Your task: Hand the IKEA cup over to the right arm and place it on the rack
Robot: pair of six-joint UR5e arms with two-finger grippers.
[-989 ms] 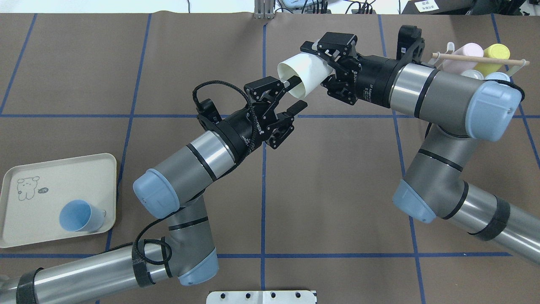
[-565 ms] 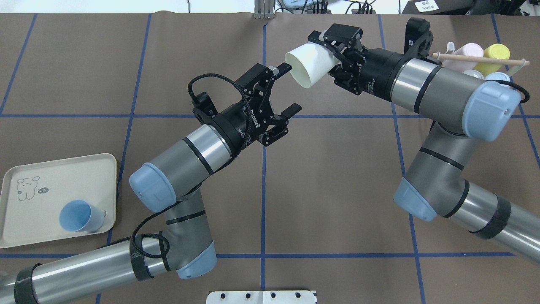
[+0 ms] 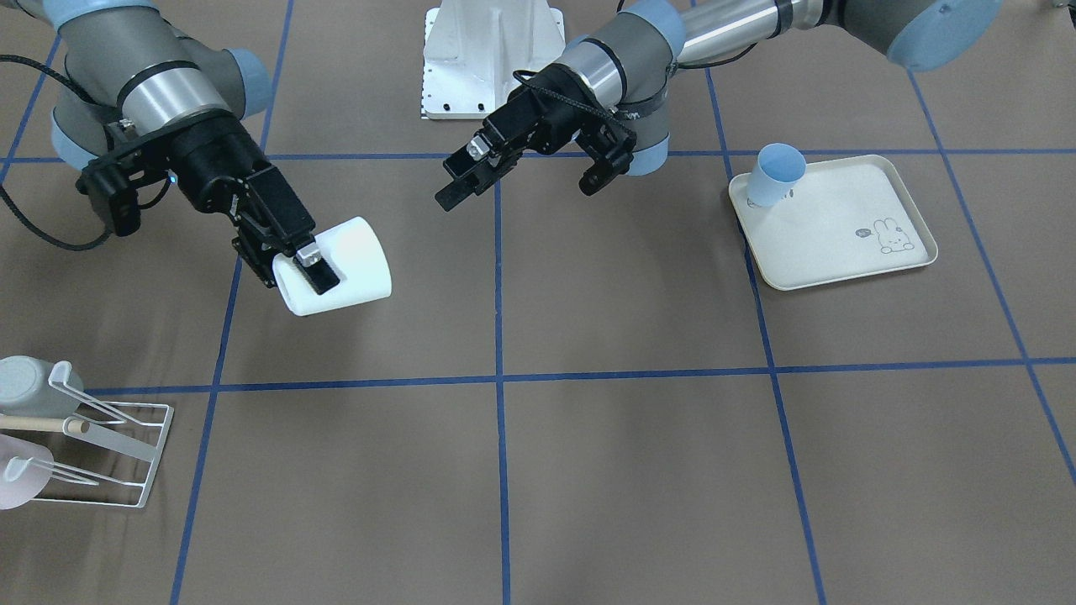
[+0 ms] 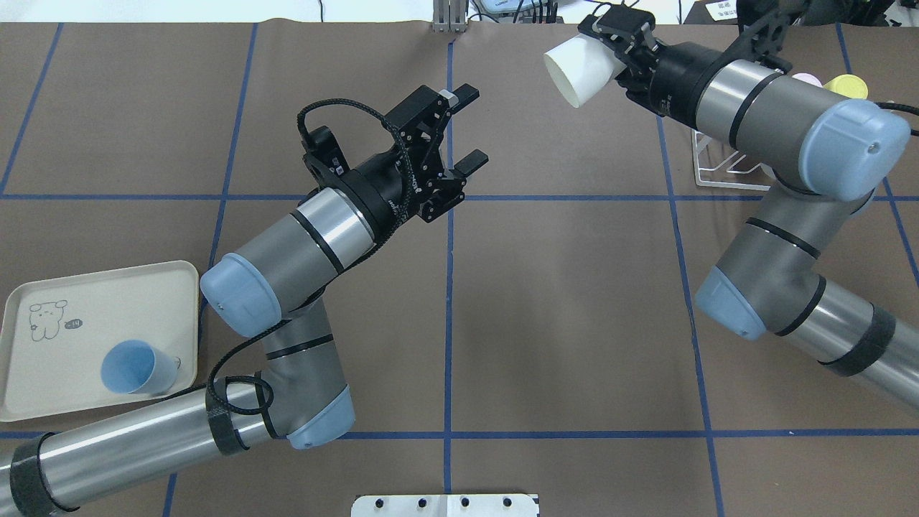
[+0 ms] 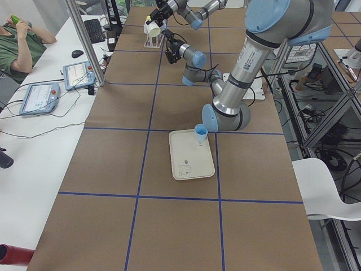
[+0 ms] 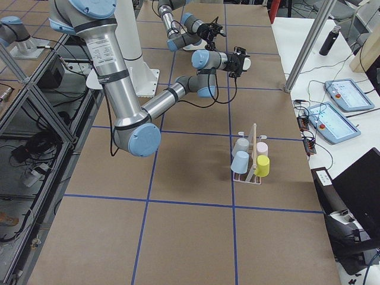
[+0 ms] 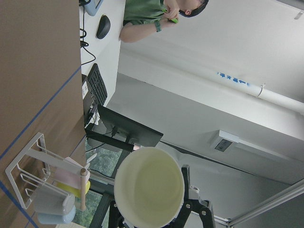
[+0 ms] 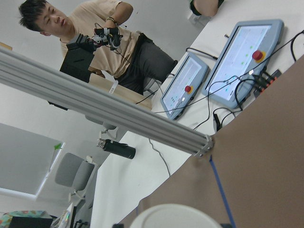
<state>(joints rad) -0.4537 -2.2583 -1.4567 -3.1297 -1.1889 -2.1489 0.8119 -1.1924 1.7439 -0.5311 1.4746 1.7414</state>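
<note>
- overhead exterior view tells it best: a second ago the left gripper (image 4: 468, 126) had one finger in the mouth of the white plastic cup (image 4: 578, 61). now it has pulled clear, with its jaws spread and empty, a little toward 12 o'clock from the table's centre.
- the right gripper (image 4: 612, 49) carries the cup alone, jaws pinching it across its closed end. it has swung the cup off to about 1 o'clock, up in the air and well apart from the left arm. the cup's mouth faces back toward 8 o'clock.
- to my eye the hand-over is finished. what's left is setting the cup on the low white wire rack with the wooden dowel (image 3: 118, 439), at about 2 o'clock in the overhead view.
- from overhead the right arm covers nearly all of that rack. only a corner of the wire base shows, plus slivers of a pink cup (image 4: 808, 77) and a yellow cup (image 4: 847, 85).
- from the front-facing camera one black finger lies along the cup's outer wall. the other finger is hidden by the cup, so i can't tell how deep the grip goes.
- the right wrist camera catches just an arc of the rim at its bottom edge. the side views are too small for me to pick out a free prong.
- a pale blue cup (image 4: 136, 368) sits on the cream rabbit-print tray (image 4: 108, 301) at 8 o'clock, untouched.
</note>
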